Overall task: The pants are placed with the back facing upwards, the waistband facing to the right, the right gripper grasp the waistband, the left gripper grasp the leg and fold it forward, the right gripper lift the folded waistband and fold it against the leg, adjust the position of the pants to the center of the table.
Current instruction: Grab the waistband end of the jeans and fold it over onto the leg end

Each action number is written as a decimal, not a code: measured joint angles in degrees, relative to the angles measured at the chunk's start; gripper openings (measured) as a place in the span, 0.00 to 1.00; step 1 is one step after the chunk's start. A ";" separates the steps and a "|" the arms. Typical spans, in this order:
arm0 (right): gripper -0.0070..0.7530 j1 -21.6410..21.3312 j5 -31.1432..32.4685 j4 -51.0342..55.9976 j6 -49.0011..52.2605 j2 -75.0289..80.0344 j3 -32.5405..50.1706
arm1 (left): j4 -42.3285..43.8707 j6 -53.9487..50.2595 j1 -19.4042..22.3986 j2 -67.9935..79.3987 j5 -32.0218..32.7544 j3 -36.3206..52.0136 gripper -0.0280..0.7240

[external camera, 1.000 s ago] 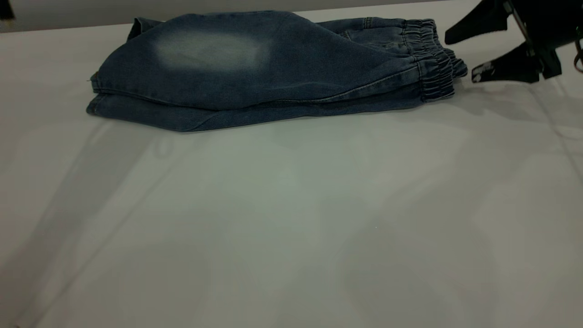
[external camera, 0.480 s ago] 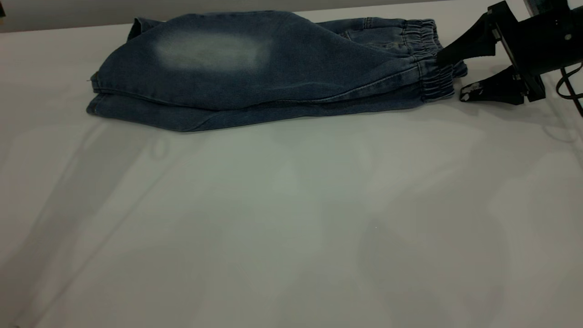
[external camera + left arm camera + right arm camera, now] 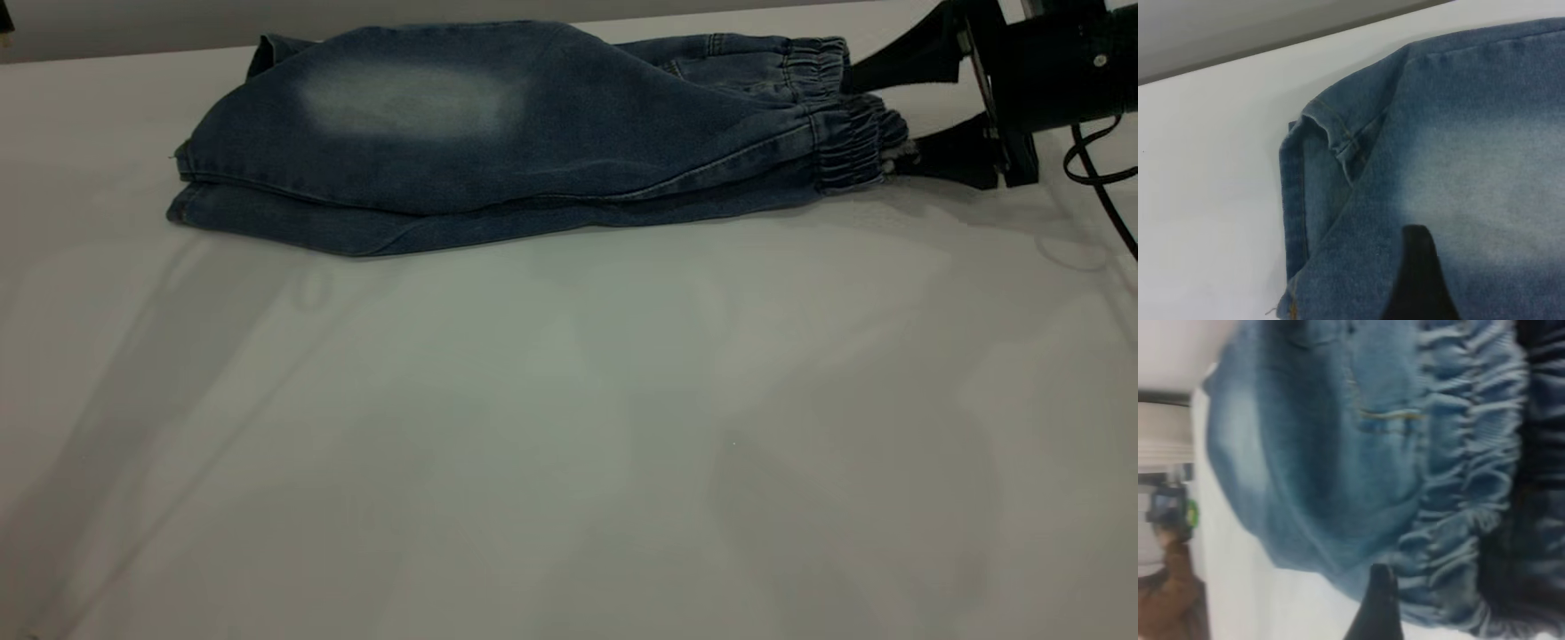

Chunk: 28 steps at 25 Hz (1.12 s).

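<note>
On the white bench (image 3: 569, 400), upper frame, we see folded blue denim pants (image 3: 498, 133); the right gripper (image 3: 876, 120) spreads wide around their elastic waistband (image 3: 849, 147); the left gripper's state we cannot tell.

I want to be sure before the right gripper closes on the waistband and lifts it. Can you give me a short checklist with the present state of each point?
1. Pants already folded lengthwise, lying flat on the table: ok.
2. Waistband toward the right arm: ok.
3. Right gripper open, one finger above the elastic edge and one at table level: ok.
4. All waistband layers between the fingers: cannot tell; the right wrist view shows gathers but not the bottom layer.
5. Left gripper out of the fold path: not ok; it hovers over the leg end.
</note>
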 joint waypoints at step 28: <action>0.71 3.31 -4.89 -2.68 -0.02 0.00 0.00 | -0.18 -0.11 -0.06 0.00 0.05 0.00 0.67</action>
